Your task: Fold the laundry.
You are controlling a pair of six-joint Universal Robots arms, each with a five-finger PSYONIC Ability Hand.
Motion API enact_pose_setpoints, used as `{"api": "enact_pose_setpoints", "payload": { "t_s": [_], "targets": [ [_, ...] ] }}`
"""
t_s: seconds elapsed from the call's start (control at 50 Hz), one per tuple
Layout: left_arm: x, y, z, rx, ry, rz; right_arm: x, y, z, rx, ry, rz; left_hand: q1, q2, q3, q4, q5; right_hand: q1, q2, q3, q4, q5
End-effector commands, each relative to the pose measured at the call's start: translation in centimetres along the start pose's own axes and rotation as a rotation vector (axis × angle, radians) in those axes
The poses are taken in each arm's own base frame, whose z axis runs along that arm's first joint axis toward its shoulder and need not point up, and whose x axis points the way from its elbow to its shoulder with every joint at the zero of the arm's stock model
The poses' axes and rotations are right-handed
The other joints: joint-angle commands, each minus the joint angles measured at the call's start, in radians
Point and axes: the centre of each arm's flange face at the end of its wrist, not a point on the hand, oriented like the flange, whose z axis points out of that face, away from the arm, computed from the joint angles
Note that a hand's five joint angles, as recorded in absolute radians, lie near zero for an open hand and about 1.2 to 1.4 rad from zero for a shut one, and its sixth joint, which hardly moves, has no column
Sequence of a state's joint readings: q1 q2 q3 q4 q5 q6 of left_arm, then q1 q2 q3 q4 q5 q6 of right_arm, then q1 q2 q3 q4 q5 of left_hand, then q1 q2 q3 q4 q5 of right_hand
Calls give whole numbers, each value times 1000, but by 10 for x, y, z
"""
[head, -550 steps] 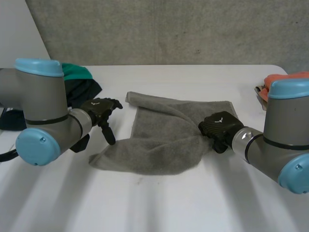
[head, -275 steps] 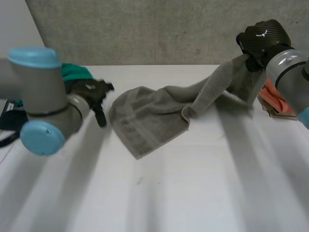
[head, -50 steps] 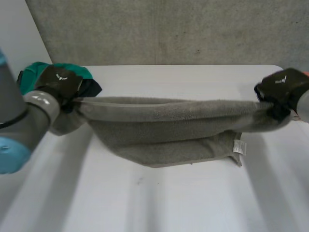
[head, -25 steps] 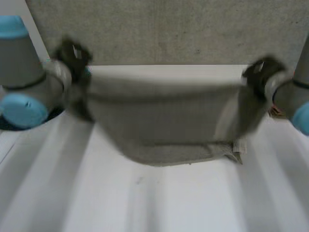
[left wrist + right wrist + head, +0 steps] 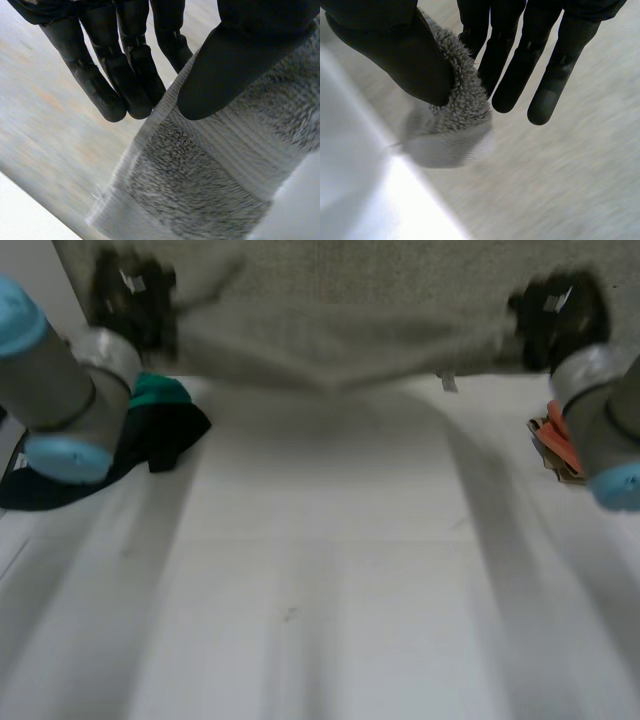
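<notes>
High above the tabletop, the grey towel hangs stretched between the two hands, its long axis running straight across the robot's front and its sagging lower edge seemingly off the surface. Left hand pinches one top corner between thumb and straight fingers, and right hand pinches the other the same way, so neither is nearer. The lay-down looks to hinge on that: both should lower together, level, to spread it flat.
</notes>
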State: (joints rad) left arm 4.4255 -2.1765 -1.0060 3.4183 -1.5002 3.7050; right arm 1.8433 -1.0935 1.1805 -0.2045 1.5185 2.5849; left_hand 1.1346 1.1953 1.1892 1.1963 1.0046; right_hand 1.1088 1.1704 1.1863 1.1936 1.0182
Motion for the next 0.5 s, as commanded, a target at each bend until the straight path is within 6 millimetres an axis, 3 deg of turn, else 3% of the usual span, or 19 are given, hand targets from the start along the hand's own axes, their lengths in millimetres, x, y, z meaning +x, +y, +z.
{"api": "enact_pose_setpoints", "payload": {
  "t_s": [0.02, 0.1, 0.16, 0.26, 0.32, 0.5],
  "targets": [
    [56, 81, -47, -284, 201, 7, -51, 88, -29, -313, -209, -14, 262, 201, 207, 200, 217, 287, 226, 210, 203, 204],
    [74, 113, -67, -399, 277, 50, -64, 117, -43, -423, -278, -54, 213, 152, 158, 151, 168, 287, 226, 210, 203, 204],
    [77, 124, -73, -448, 309, 90, -65, 125, -49, -454, -294, -73, 86, 26, 32, 25, 42, 287, 226, 210, 203, 204],
    [69, 123, -77, -475, 311, 92, -60, 120, -54, -457, -286, -66, -207, -268, -262, -269, -252, 287, 226, 210, 203, 204],
    [65, 119, -79, -475, 300, 67, -54, 114, -56, -446, -268, -51, -521, -581, -575, -582, -565, 287, 226, 210, 203, 204],
    [56, 116, -94, -490, 268, 10, -50, 114, -63, -460, -263, -50, -455, -515, -509, -516, -499, 287, 226, 210, 203, 204]
  ]
}}
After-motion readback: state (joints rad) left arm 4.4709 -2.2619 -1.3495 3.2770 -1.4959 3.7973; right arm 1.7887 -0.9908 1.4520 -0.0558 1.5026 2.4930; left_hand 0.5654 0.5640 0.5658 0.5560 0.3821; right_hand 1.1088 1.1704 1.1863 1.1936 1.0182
